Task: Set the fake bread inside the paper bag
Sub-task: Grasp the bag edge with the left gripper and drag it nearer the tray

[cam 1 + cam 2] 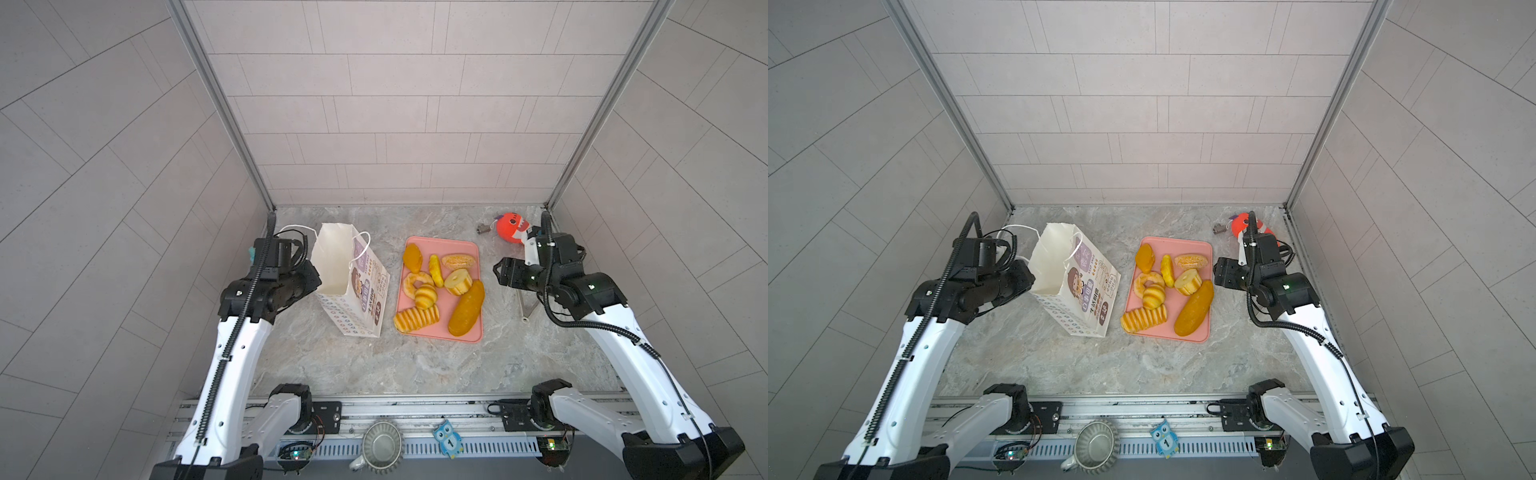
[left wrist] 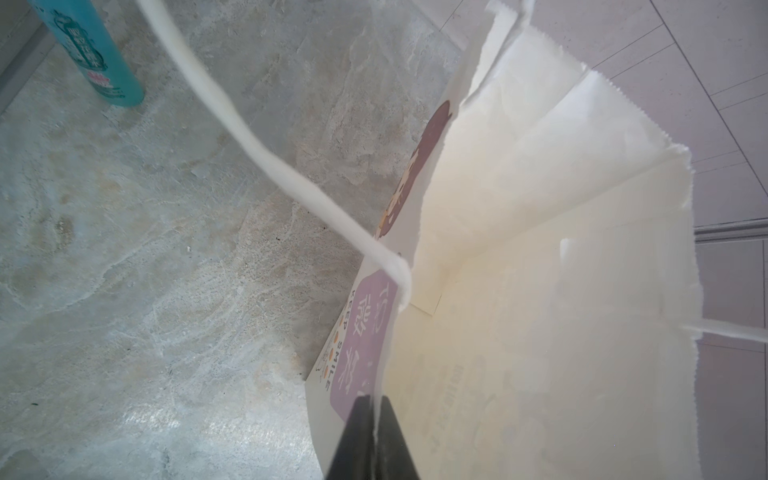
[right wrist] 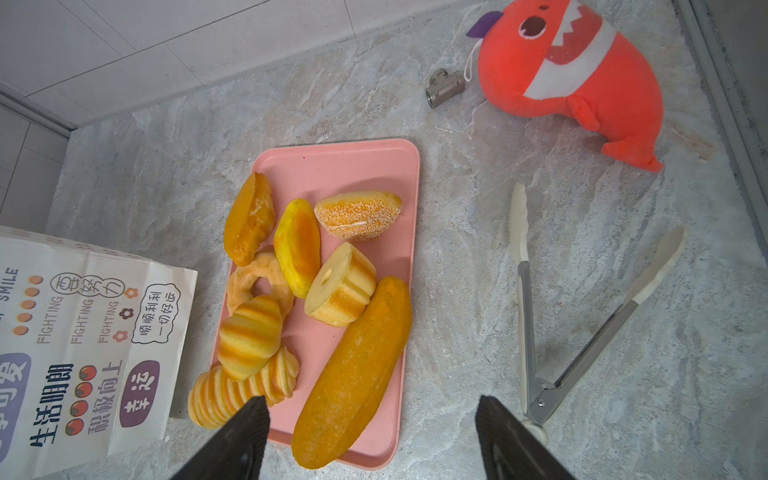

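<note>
The white paper bag (image 1: 353, 286) (image 1: 1075, 286) stands open on the left of the table, leaning a little. My left gripper (image 1: 316, 277) (image 1: 1030, 278) is at its left rim. In the left wrist view its two black fingers (image 2: 357, 436) pinch the bag's wall (image 2: 540, 291) at the rim, one inside and one outside. Several pieces of fake bread lie on a pink tray (image 1: 440, 249) (image 1: 1177, 245) (image 3: 332, 166), among them a long loaf (image 1: 466, 308) (image 3: 353, 370). My right gripper (image 1: 498, 271) (image 1: 1219, 272) (image 3: 370, 399) hovers open and empty at the tray's right edge.
An orange-red plush fish (image 1: 513, 228) (image 3: 573, 83) and a small metal fitting (image 3: 444, 87) lie at the back right. Metal tongs (image 3: 536, 353) lie open right of the tray. A teal bottle (image 2: 91, 54) stands behind the left arm. A cup (image 1: 382, 446) sits at the front rail.
</note>
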Robot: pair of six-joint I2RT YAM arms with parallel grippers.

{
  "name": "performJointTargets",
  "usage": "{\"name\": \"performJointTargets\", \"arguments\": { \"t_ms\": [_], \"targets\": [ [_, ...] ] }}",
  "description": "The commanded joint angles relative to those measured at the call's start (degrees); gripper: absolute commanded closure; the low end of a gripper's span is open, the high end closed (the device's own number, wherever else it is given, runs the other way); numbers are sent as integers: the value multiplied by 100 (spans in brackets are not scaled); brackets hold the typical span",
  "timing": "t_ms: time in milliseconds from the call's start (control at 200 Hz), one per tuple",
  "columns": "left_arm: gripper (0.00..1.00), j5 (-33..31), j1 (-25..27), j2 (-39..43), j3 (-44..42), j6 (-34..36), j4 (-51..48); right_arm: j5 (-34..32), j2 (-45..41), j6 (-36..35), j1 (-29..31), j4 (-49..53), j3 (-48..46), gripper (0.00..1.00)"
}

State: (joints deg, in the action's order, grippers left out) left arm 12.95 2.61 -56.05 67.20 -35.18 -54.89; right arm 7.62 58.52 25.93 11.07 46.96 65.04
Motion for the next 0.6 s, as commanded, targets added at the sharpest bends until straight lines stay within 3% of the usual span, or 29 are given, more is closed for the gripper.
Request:
{"name": "performJointTargets", "arguments": {
  "t_ms": [0, 125, 210, 595],
  "targets": [
    [64, 134, -38, 116, -54, -57, -59, -131, 61, -27, -23, 68, 83, 20],
    [34, 216, -33, 138, -8, 22, -72, -123, 148, -9, -24, 34, 63, 20],
    [22, 209, -35, 125, 92, 110, -125, -154, 196, 4, -21, 38, 63, 20],
    [4, 405, -35, 141, 652, 575, -120, -495, 425, 123, -259, -3, -2, 18]
  ]
}}
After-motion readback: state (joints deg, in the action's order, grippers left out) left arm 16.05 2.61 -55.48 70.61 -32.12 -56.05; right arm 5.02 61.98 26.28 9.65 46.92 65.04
